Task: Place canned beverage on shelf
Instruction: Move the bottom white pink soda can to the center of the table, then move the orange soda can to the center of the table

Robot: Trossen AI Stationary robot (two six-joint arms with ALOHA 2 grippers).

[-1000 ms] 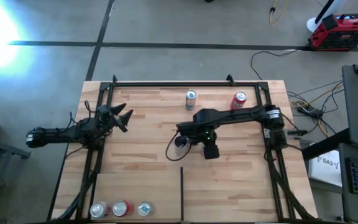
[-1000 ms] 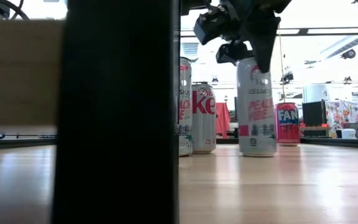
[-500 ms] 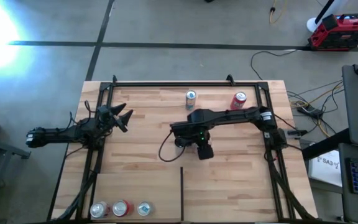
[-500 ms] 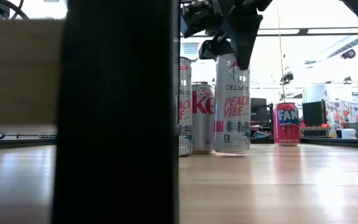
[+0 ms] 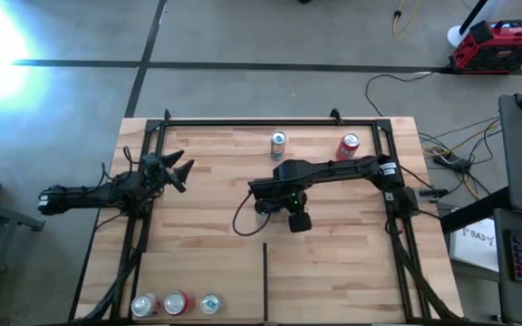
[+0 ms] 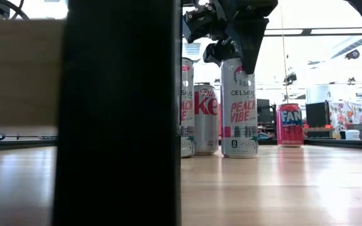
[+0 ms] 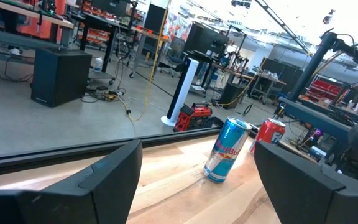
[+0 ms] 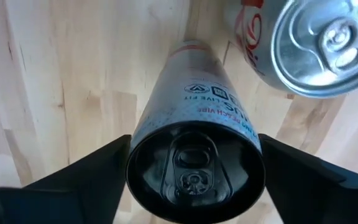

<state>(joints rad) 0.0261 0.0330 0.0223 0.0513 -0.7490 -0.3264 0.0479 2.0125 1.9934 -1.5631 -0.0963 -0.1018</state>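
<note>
A tall silver Celsius can (image 6: 239, 107) stands upright with its base on the table, a light wooden board (image 5: 207, 235) framed by black rails. My right gripper (image 8: 194, 149) points straight down over the can at the board's middle (image 5: 263, 206) and is open around its top. A Diet Coke can (image 6: 206, 119) and another Celsius can (image 6: 187, 107) stand just beside it on the board. My left gripper (image 5: 175, 169) waits open at the left rail, touching nothing. My right gripper is open around the Celsius can's upper wall just under the rim (image 8: 135, 146) between its two fingers (image 8: 98, 168), one on each side. The fingers come from above, pointing down. The can stands upright under them, its base (image 6: 239, 155) on the board.
A blue Red Bull can (image 5: 277, 142) and a red can (image 5: 349, 145) stand near the far rail. Three cans (image 5: 177, 303) line up at the near left corner. A thin black divider strip (image 5: 265, 276) runs to the near edge. A wide black post (image 6: 124, 113) blocks the low view's left.
My right gripper has carried the Celsius can toward the table's left, up to the Diet Coke can. Half a second ago the can leaned slightly; now it stands upright on the board.
</note>
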